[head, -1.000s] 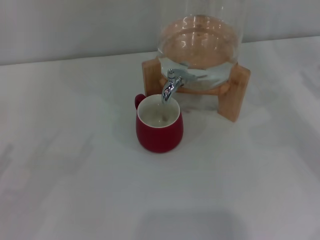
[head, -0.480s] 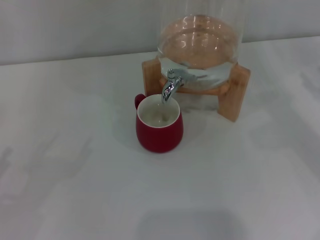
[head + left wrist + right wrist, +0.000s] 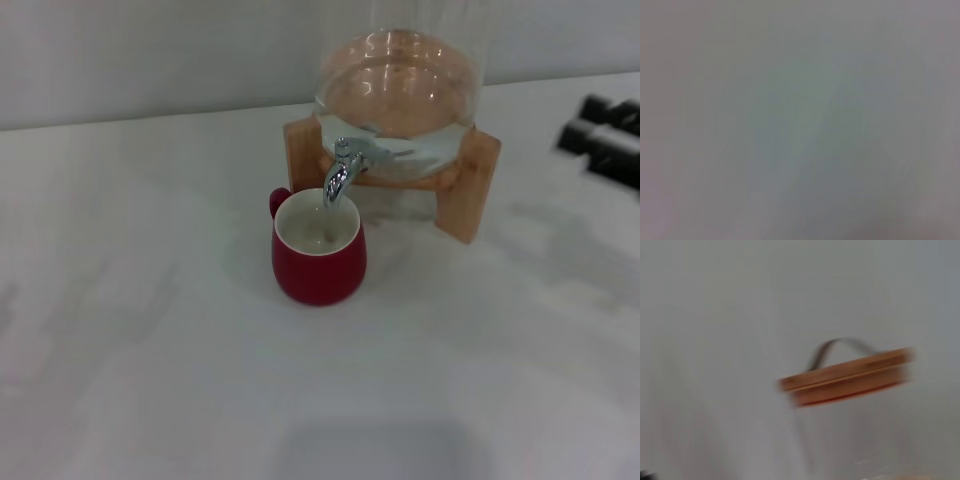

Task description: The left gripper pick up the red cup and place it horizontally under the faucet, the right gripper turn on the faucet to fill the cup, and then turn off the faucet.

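On the white worktop (image 3: 150,380), going from left to right in the head view, we see first the red cup (image 3: 319,255), which stands upright with its cream inside facing up and its small loop handle turned toward the back left. Its mouth sits directly beneath the spout of the faucet (image 3: 340,172), and the spout's tip hangs just over the rim at the far side. The chrome faucet juts from the clear glass dispenser (image 3: 398,95), which holds water and rests in a wooden stand (image 3: 478,185) just behind the cup. Farther right, at the frame's edge and well apart from the stand, we see the right tool (image 3: 603,137), two black finger ends held apart with a gap between them. The left tool appears in none of our views. The right wrist view shows a blurred wooden band with a dark loop above it, perhaps the dispenser's lid (image 3: 847,376).
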You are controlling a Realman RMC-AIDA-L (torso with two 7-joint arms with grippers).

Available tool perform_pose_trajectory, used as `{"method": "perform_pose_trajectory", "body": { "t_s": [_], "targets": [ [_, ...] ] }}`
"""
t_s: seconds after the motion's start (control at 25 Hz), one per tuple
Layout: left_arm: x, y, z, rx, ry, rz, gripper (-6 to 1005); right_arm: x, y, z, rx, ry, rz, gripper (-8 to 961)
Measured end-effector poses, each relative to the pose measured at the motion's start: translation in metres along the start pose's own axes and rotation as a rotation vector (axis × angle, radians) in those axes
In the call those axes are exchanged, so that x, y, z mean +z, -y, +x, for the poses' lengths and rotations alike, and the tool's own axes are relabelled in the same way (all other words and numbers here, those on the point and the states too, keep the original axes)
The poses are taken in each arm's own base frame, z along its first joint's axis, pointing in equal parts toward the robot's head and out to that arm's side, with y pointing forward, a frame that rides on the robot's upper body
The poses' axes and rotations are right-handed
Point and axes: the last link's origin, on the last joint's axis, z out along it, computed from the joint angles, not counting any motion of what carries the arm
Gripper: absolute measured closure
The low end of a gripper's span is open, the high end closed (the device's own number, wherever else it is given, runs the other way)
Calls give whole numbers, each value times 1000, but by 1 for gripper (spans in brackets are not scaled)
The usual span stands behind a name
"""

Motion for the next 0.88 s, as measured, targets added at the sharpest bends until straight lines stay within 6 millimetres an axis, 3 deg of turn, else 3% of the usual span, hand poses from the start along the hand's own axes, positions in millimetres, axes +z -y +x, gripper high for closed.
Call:
{"method": "perform_pose_trajectory", "body": {
  "t_s": [0.16,0.36,0.6,0.88],
  "targets": [
    [6,3,0,4,6,14,271,43,-17,13,24,-90,-122,321],
    [9,4,0,1,6,19,271,84,-24,24,21,-185,-151,321],
    [7,6,1,-2,-7,31,271,101,-25,28,6,-227,-92,321],
    [9,6,2,0,-10,33,272,106,-27,30,9,-230,-89,321]
  ]
}}
